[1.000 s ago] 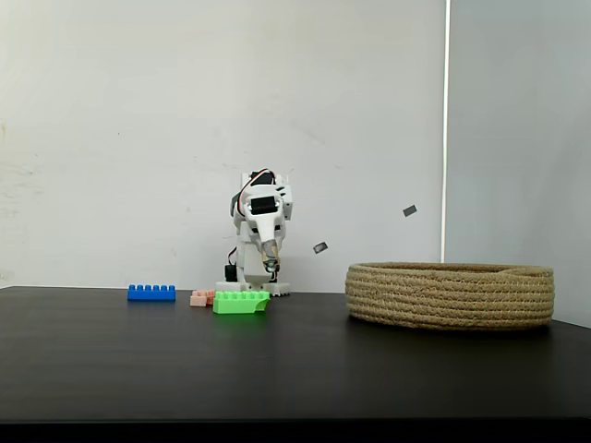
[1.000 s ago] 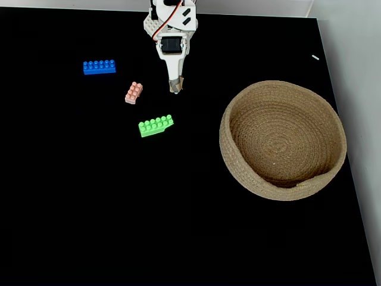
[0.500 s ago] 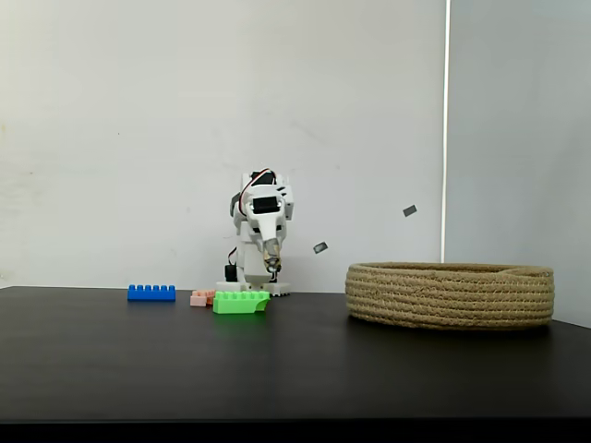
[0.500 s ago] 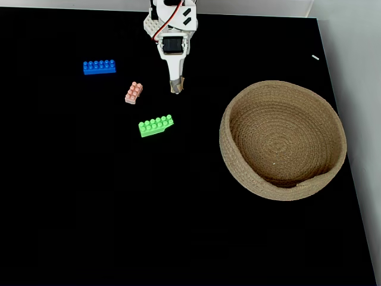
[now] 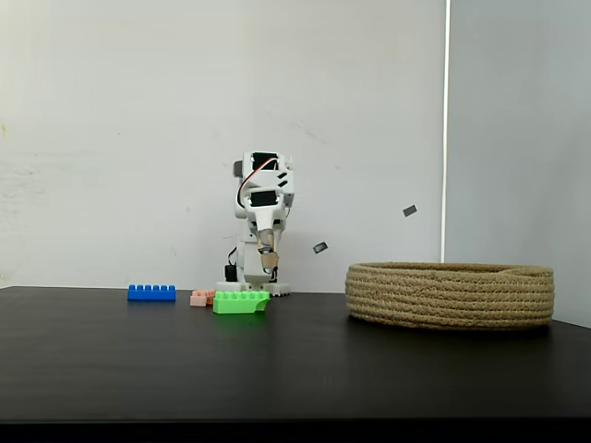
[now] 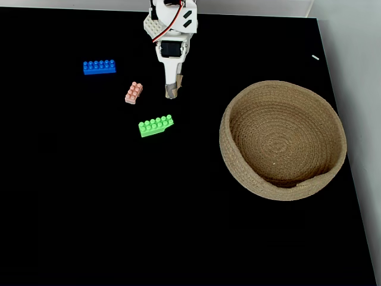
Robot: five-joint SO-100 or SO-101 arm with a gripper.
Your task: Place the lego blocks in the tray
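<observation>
Three lego blocks lie on the black table: a long blue one point(image 6: 99, 66) point(image 5: 151, 293), a small pale pink one point(image 6: 134, 93) point(image 5: 200, 298) and a green one point(image 6: 155, 125) point(image 5: 240, 302). My gripper point(image 6: 172, 92) point(image 5: 270, 258) hangs half open above the table, holding nothing, just right of the pink block and above the green one in the top-down fixed view. The tray point(image 6: 283, 139) point(image 5: 450, 294), a round rope basket, sits well to the right with nothing in it.
The arm's white base point(image 5: 249, 281) stands at the table's back edge against a white wall. The table's right edge point(image 6: 351, 179) runs close by the tray. Bare black tabletop point(image 6: 119, 226) stretches across the front.
The gripper has lifted a little and reached slightly farther forward toward the green block. The blocks and the tray have not moved.
</observation>
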